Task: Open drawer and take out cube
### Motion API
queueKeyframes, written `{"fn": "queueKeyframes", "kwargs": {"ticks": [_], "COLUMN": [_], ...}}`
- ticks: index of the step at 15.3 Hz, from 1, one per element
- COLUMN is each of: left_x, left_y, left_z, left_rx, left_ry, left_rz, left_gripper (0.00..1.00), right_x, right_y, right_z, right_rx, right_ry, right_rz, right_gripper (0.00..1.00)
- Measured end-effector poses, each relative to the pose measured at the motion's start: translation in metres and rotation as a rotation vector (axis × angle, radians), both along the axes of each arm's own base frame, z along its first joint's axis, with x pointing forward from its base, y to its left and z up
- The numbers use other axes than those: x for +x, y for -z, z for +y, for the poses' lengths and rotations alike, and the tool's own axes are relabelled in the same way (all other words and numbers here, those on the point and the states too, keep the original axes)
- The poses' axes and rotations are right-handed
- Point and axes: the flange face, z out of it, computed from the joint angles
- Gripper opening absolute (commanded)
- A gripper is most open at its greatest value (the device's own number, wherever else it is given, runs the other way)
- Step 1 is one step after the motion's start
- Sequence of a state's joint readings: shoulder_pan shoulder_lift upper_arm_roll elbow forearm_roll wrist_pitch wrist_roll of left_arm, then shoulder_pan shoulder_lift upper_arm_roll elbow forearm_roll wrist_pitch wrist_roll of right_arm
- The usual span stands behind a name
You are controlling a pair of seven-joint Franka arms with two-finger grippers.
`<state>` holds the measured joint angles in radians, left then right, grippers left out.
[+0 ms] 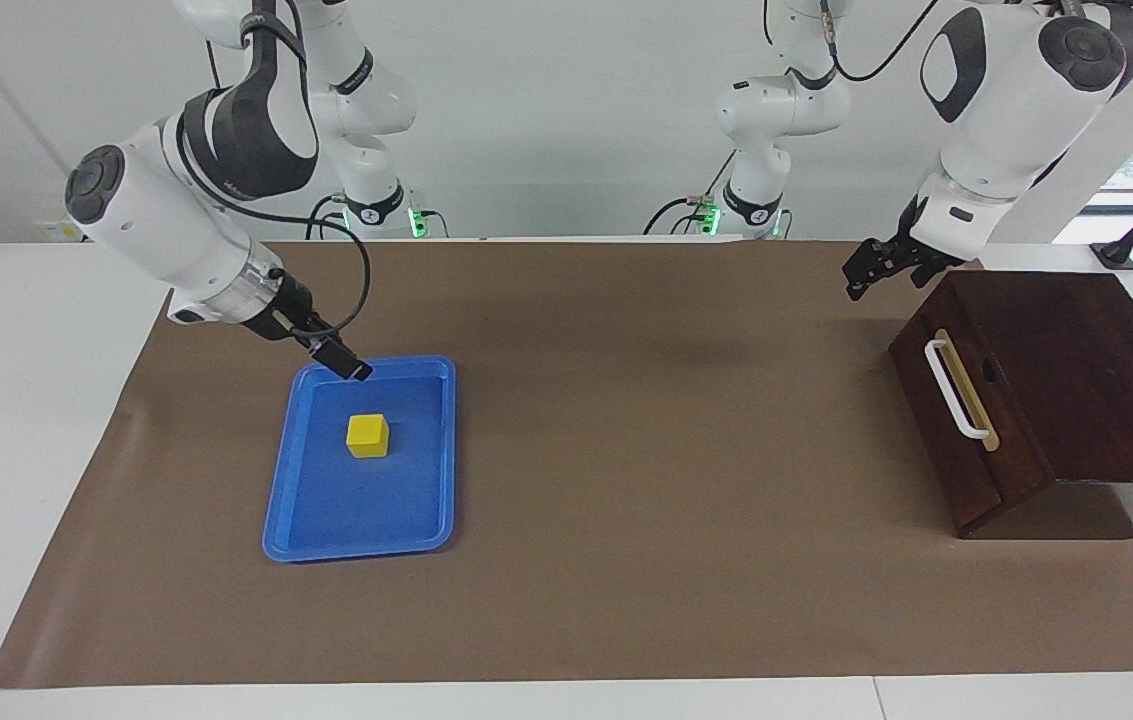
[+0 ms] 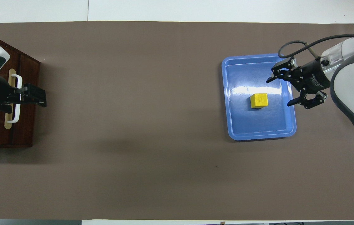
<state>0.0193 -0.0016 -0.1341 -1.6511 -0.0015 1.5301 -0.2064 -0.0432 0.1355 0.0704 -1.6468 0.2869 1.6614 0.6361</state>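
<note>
From across the table, the small bright yellow cube sits inside the shallow blue plastic tray, on the brown paper table cover toward the right arm's end; the right gripper hangs over the tray's edge nearest the robots, apart from the cube; the dark brown wooden drawer, its white bar handle untouched, stands shut well apart from the tray toward the left arm's end; the left gripper hangs above the cover beside it, its jaws unreadable.

From overhead, the right gripper shows its fingers spread wide, holding nothing; the cube lies mid-tray; the left gripper covers the drawer front by the handle.
</note>
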Motion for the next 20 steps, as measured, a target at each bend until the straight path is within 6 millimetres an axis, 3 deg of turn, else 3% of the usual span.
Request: {"fn": "queueKeyframes", "kwargs": {"ticks": [5, 8, 11, 16, 20], "left_x": [-0.003, -0.006, -0.004, -0.004, -0.005], "left_y": [-0.014, -0.019, -0.020, -0.022, -0.023], "left_z": [0.010, 0.014, 0.026, 0.029, 0.028], "left_rx": [-0.006, -0.009, -0.014, -0.015, -0.015], "left_ry": [0.034, 0.058, 0.079, 0.086, 0.087], "left_rz": [-0.018, -0.016, -0.024, -0.028, -0.030], "left_gripper": [1.00, 1.00, 1.00, 1.00, 1.00], "right_x": [-0.034, -0.044, -0.054, -0.058, -0.052], "right_y": [-0.062, -0.078, -0.077, -0.100, -0.093], "right_z": [-0.016, -0.029, -0.037, -0.050, -0.050], "right_rx": [-0.127, -0.212, -0.183, -0.188, -0.192], "right_ry": [-0.477, -0.765, -0.818, -0.778, -0.751], "right_rz": [-0.151, -0.184, -0.117, -0.116, -0.114], "right_gripper": [1.00, 1.00, 1.00, 1.00, 1.00]}}
